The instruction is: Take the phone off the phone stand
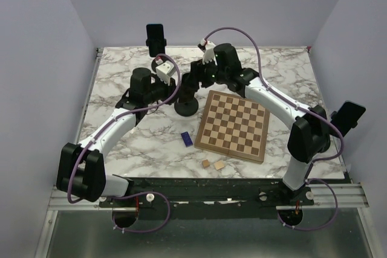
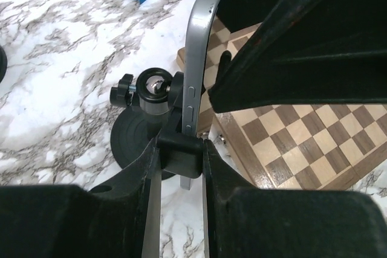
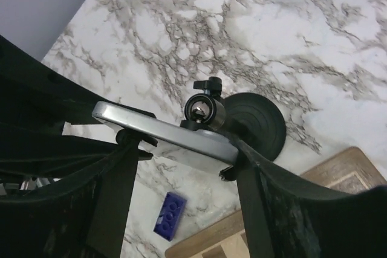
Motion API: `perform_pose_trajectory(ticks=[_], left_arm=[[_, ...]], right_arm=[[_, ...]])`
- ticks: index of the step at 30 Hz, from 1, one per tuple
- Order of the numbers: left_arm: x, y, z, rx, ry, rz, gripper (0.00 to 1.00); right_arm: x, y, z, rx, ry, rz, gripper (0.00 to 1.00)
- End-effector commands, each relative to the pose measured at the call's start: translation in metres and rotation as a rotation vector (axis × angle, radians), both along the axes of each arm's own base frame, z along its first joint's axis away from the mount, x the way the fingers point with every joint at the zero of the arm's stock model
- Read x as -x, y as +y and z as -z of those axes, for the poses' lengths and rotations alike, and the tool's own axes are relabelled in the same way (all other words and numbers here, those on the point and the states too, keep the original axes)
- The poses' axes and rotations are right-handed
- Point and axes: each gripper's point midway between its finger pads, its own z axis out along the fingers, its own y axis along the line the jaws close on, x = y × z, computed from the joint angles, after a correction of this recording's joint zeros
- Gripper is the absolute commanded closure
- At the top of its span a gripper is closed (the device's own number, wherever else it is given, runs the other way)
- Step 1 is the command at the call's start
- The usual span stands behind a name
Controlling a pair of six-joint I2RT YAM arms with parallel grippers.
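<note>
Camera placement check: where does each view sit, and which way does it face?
Top external: above, behind the bases; looks down on table, left arm, right arm.
Left wrist: looks down past left fingers at phone stand, chessboard beyond.
Right wrist: looks along right fingers at phone edge.
Both wrist views share phone, stand.

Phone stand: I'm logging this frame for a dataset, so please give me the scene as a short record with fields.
phone: in stand's clamp, not yet removed
stand: on table, beside chessboard
left gripper: shut on stand's clamp
right gripper: fingers flank phone; grip unclear
other: blue block, wooden cubes near chessboard
</note>
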Motion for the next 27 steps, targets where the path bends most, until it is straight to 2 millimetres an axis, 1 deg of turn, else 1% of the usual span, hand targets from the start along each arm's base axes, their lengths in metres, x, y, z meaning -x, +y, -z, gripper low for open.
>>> perform_pose_trajectory(ticks=[1,2,3,5,6,7,8,9,11,12,13,16,17,18,21,22,25,27], left_arm=[[0.005,-0.019,-0.006,0.024,-0.029,-0.019,1.0],[0.005,-0.02,-0.006,0.018,-0.027,-0.029,1.0],[0.004,-0.02,-0.004,0.008,-0.016,-0.049,1.0],[0.001,-0.018,0.0,-0.015,0.014,-0.075,1.0],[0.001,-0.019,0.001,-0.022,0.031,-0.072,0.94],[0.001,-0.02,0.001,-0.024,0.047,-0.063,0.81],[0.004,-0.022,0.001,-0.023,0.06,-0.051,0.72],[0.007,-0.024,-0.002,-0.013,0.061,-0.036,0.58],[0.011,-0.025,-0.007,0.007,0.045,-0.023,0.42],[0.015,-0.024,-0.01,0.012,0.038,-0.017,0.36],[0.017,-0.024,-0.014,0.016,0.026,-0.012,0.32],[0.023,-0.021,-0.03,0.024,-0.018,-0.01,0.2],[0.023,-0.018,-0.034,0.023,-0.03,-0.024,0.1],[0.025,-0.013,-0.04,0.022,-0.048,-0.041,0.06],[0.029,0.005,-0.059,0.007,-0.124,-0.11,0.04],[0.031,0.013,-0.062,-0.004,-0.143,-0.134,0.04],[0.035,0.043,-0.079,-0.029,-0.22,-0.269,0.04],[0.035,0.06,-0.089,-0.024,-0.272,-0.359,0.04]], right_arm=[[0.0,-0.013,-0.037,-0.167,0.05,0.303,0.2],[0.004,-0.017,-0.036,-0.179,0.069,0.33,0.02],[0.005,-0.019,-0.036,-0.18,0.073,0.349,0.0],[0.008,-0.024,-0.033,-0.166,0.073,0.393,0.0],[0.01,-0.026,-0.032,-0.155,0.071,0.411,0.0],[0.01,-0.028,-0.032,-0.149,0.062,0.428,0.0],[0.012,-0.03,-0.034,-0.151,0.053,0.439,0.0],[0.013,-0.031,-0.036,-0.156,0.043,0.443,0.0],[0.013,-0.037,-0.04,-0.147,0.022,0.471,0.0],[0.013,-0.042,-0.039,-0.135,0.02,0.495,0.0],[0.013,-0.043,-0.041,-0.13,0.019,0.503,0.0],[0.016,-0.043,-0.044,-0.12,0.021,0.552,0.0],[0.017,-0.041,-0.046,-0.116,0.018,0.561,0.0],[0.016,-0.041,-0.045,-0.102,0.014,0.584,0.0],[0.013,-0.04,-0.044,-0.064,0.002,0.626,0.0],[0.012,-0.037,-0.042,-0.06,0.004,0.623,0.0],[0.014,-0.025,-0.043,-0.067,-0.004,0.597,0.0],[0.013,-0.019,-0.037,-0.042,-0.017,0.615,0.0]])
